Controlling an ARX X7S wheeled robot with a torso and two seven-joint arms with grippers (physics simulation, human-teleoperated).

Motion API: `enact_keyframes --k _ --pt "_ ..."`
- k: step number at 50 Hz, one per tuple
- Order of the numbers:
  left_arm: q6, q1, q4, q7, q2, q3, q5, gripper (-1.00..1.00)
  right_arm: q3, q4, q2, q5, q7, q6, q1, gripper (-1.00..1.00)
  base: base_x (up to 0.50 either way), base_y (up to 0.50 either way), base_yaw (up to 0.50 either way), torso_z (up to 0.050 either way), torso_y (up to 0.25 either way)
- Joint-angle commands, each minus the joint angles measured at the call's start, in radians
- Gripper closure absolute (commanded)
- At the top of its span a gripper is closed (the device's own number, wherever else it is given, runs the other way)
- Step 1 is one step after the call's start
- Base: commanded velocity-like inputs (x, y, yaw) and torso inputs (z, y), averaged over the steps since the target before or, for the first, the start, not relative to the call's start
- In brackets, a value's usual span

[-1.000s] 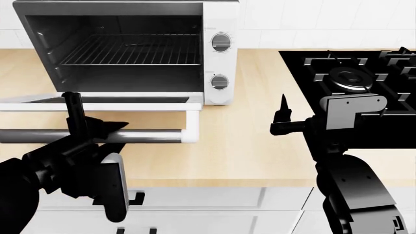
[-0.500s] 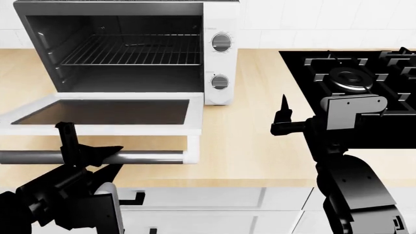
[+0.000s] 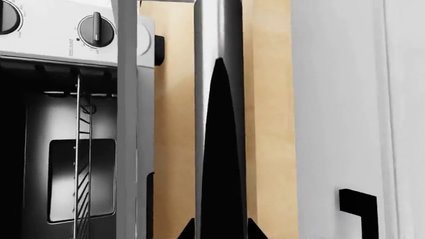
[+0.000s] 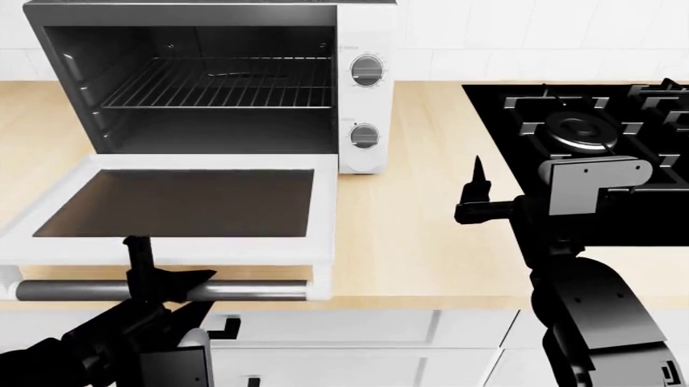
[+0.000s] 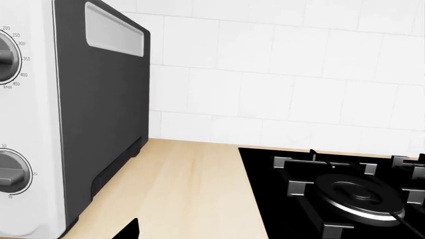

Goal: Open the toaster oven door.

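The white toaster oven [image 4: 366, 105] stands at the back left of the counter, its dark inside and wire rack [image 4: 231, 81] showing. The door [image 4: 173, 201] lies folded down flat, glass facing up. Its silver bar handle [image 4: 258, 290] reaches out over the counter's front edge. My left gripper [image 4: 151, 282] is shut on the handle near its left half. In the left wrist view one black finger [image 3: 222, 149] lies over the handle [image 3: 219, 30]. My right gripper [image 4: 477, 181] hangs open and empty over the counter, right of the oven.
A black gas hob [image 4: 582, 121] fills the counter's right side and also shows in the right wrist view [image 5: 339, 189]. White drawers with black handles [image 4: 228, 326] sit below the counter edge. The wood counter [image 4: 420, 242] runs between oven and hob.
The door has swung down from partly open to lying flat. The handle and my left gripper on it moved down and toward me. The right arm shifted only slightly.
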Motion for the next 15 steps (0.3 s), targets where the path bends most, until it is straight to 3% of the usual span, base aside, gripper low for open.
enact_keyframes --k 1,15 --pt "0.011 0.066 -0.062 -0.069 0.009 0.048 -0.070 1.00 -0.001 -0.008 0.003 0.002 0.005 0.007 0.000 -1.00 0.02 0.00 -0.01 0.000 0.000" --pt "0.061 0.140 -0.150 -0.142 0.060 0.094 -0.057 1.00 -0.002 -0.010 0.007 0.004 0.010 0.005 -0.006 -1.00 0.01 0.00 -0.01 0.000 0.000"
